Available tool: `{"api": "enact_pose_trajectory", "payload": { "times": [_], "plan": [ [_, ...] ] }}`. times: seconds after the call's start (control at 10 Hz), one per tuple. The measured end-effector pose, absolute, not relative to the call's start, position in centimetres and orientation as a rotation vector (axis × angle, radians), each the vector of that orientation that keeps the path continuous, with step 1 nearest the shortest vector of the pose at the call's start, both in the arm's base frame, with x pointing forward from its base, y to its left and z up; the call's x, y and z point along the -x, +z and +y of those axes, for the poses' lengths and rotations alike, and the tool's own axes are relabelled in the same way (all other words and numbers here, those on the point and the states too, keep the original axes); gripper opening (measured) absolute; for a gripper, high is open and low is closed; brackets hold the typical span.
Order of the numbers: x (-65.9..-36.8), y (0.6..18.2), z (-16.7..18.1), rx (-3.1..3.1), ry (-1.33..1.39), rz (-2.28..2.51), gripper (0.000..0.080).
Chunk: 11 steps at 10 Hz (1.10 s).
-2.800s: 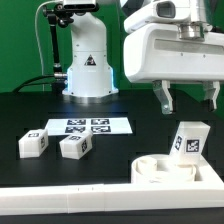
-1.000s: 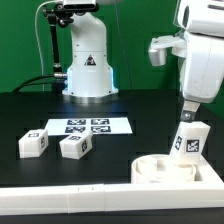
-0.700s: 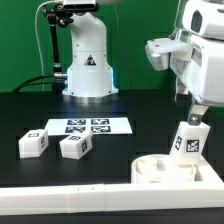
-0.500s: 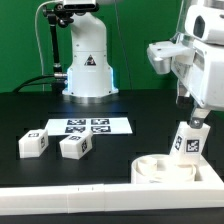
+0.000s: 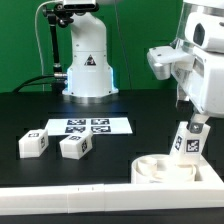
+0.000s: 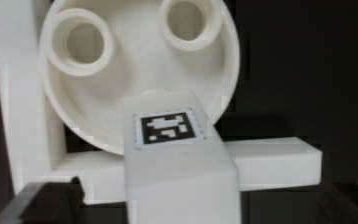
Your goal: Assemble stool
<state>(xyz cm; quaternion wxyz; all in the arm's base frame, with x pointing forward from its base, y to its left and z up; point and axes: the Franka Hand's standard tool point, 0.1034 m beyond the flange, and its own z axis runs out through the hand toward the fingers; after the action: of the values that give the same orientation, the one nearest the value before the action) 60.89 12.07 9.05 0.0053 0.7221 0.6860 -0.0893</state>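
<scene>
The stool's round white seat (image 5: 160,168) lies flat at the exterior view's right with one tagged leg (image 5: 189,143) standing upright in it. In the wrist view the seat (image 6: 123,70) shows two round holes, and the leg (image 6: 176,165) fills the middle. My gripper (image 5: 197,122) hangs just over the leg's top, open. In the wrist view the gripper (image 6: 194,205) has its dark fingers standing apart on either side of the leg, and a gap shows on both sides. Two more legs (image 5: 33,142) (image 5: 75,146) lie loose on the black table at the exterior view's left.
The marker board (image 5: 88,126) lies behind the loose legs. A long white border wall (image 5: 70,190) runs along the front, and the seat sits in its corner (image 6: 274,160). The arm's white base (image 5: 88,65) stands at the back.
The hand has turned over the upright leg's top. Over the last second it sank a little. The parts have not moved.
</scene>
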Motion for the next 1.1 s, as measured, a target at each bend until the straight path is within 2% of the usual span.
{"api": "enact_pose_trajectory", "payload": {
  "times": [0.2, 0.5, 0.6, 0.7, 1.1],
  "plan": [
    [-61.40, 8.22, 12.03, -2.265, -0.289, 2.147, 0.0649],
    [-61.42, 8.12, 11.82, -2.273, -0.290, 2.138, 0.0649],
    [-61.42, 8.10, 11.77, -2.274, -0.291, 2.137, 0.0533],
    [-61.53, 8.17, 11.71, -2.275, -0.286, 2.134, 0.0350],
    [-61.53, 8.19, 11.55, -2.325, -0.291, 2.076, 0.0350]
  ]
}}
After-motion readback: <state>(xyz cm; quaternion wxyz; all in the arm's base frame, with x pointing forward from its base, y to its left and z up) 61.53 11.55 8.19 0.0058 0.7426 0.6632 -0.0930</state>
